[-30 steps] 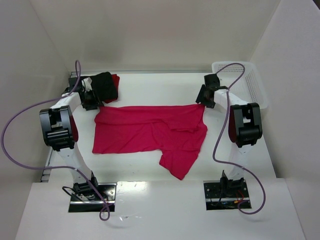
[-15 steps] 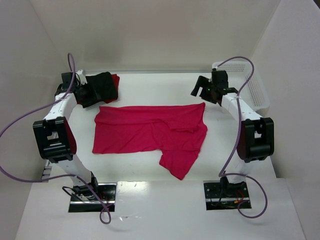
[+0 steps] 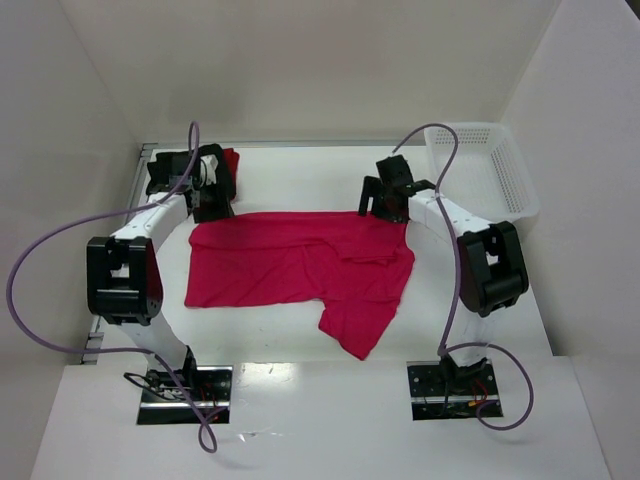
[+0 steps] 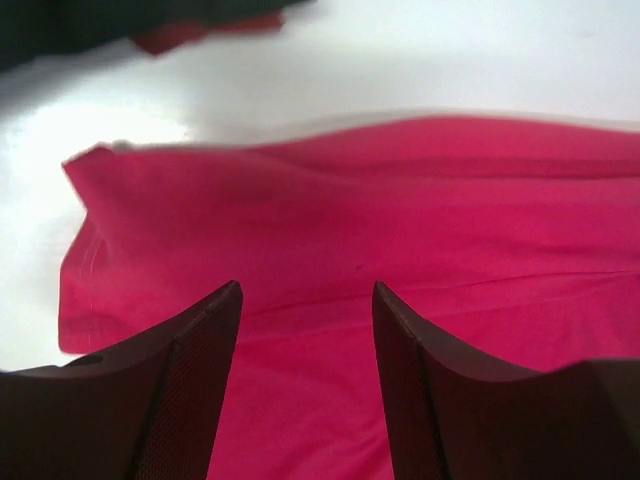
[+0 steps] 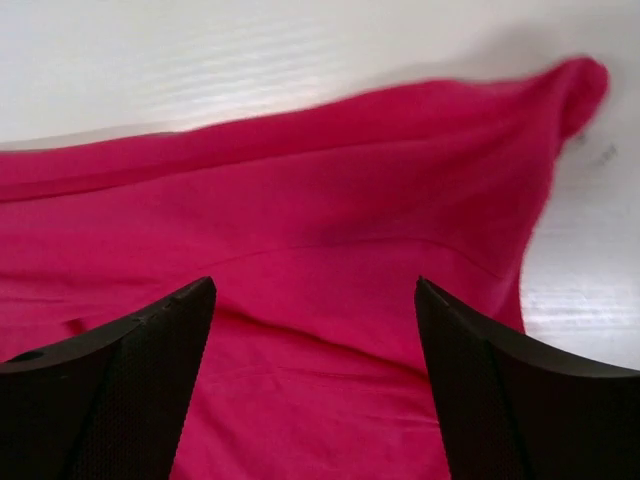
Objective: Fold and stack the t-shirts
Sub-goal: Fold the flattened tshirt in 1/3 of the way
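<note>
The crimson-pink t-shirt [image 3: 300, 265] lies partly folded as a wide sheet in the middle of the table, one flap hanging toward the near edge. It fills the left wrist view [image 4: 400, 230] and the right wrist view [image 5: 330, 230]. A folded black t-shirt [image 3: 222, 172] with a darker red t-shirt [image 3: 232, 158] under it sits at the back left. My left gripper [image 3: 208, 210] is open and empty over the pink shirt's far left corner; in its wrist view it [image 4: 305, 300] stands just above the cloth. My right gripper [image 3: 378, 206] is open and empty over the far right corner [image 5: 315, 300].
A white perforated plastic basket [image 3: 490, 170] stands at the back right. White walls close in the table on the left, back and right. Purple cables loop from both arms.
Both arms have swung inward from beyond the shirt's far corners. Each gripper now sits over a far corner of the pink shirt. The shirt has not moved.
</note>
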`<move>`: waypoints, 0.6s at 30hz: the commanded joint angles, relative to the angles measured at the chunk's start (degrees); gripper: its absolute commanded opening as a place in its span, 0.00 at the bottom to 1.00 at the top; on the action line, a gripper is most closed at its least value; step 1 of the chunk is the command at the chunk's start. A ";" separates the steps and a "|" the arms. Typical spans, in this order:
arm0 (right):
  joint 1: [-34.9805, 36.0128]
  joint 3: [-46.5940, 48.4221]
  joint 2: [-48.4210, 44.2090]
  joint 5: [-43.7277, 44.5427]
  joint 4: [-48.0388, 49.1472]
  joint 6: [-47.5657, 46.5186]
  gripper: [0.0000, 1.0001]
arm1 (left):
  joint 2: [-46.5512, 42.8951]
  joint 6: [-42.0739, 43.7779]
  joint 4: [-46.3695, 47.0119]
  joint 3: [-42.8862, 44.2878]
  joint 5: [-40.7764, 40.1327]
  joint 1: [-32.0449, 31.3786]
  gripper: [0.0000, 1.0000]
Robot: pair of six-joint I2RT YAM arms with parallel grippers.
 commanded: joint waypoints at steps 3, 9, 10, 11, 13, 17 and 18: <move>-0.92 -3.28 0.94 5.44 -2.38 4.44 0.81 | -1.65 -2.55 2.06 -3.70 -0.22 1.07 0.58; -0.92 -5.83 2.97 7.64 -3.70 4.45 0.69 | 4.85 -2.03 2.69 -1.42 1.29 -0.87 0.46; -0.92 -6.36 2.97 7.64 -3.70 4.45 0.66 | 5.56 -2.03 2.69 -1.41 0.76 -1.65 0.42; -0.92 -6.36 2.97 7.64 -3.00 4.45 0.63 | 6.18 -2.03 2.69 -1.41 -0.11 -1.66 0.39; -0.92 -7.15 3.58 7.64 -2.48 4.97 0.55 | 7.93 -2.03 2.69 -0.80 -1.26 -2.97 0.30; -0.92 -7.15 4.20 7.64 -3.09 5.50 0.36 | 9.17 -2.55 2.69 -0.80 -3.28 -2.98 0.17; -0.92 -7.15 4.20 7.64 -3.78 5.51 0.34 | 9.78 -2.55 2.17 -0.80 -4.76 -2.98 0.17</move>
